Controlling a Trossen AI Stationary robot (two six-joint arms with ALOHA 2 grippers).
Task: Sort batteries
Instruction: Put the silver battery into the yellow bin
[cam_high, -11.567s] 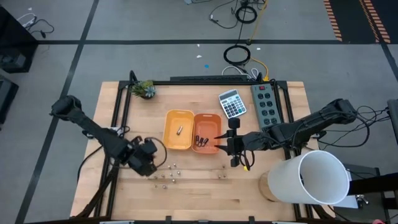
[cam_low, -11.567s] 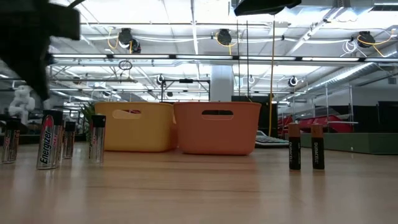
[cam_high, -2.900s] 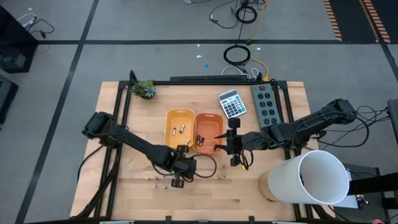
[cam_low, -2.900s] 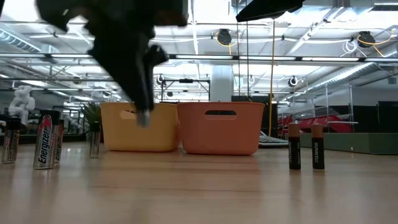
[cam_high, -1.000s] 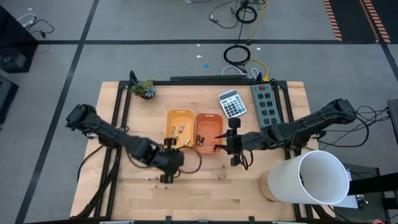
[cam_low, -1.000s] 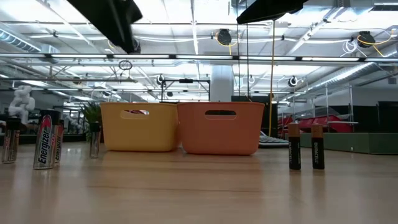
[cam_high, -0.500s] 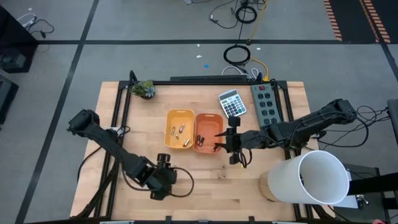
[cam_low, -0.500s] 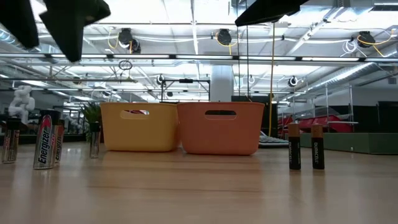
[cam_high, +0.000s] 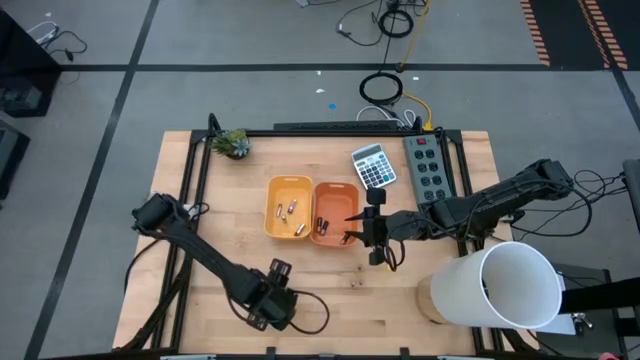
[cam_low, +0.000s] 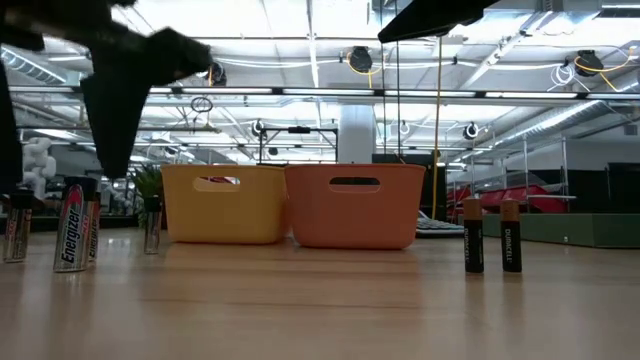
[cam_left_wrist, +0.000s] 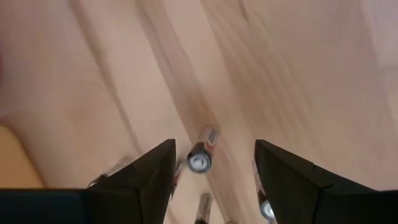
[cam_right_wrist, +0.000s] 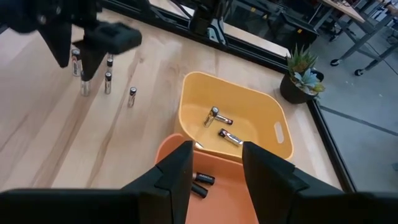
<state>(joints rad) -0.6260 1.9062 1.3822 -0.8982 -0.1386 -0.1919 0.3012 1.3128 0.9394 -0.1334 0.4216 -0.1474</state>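
Wooden table (cam_high: 420, 310): left tool (cam_left_wrist: 214, 171) part open, empty, above standing batteries (cam_left_wrist: 200, 155).

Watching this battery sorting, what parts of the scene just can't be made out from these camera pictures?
- High view: the standing batteries near the left gripper are too small, partly under the arm, to count.
- Left wrist view: motion blur hides any battery label.
- Right wrist view: the right gripper covers part of the orange tray.
- Low view: tray walls hide their contents.
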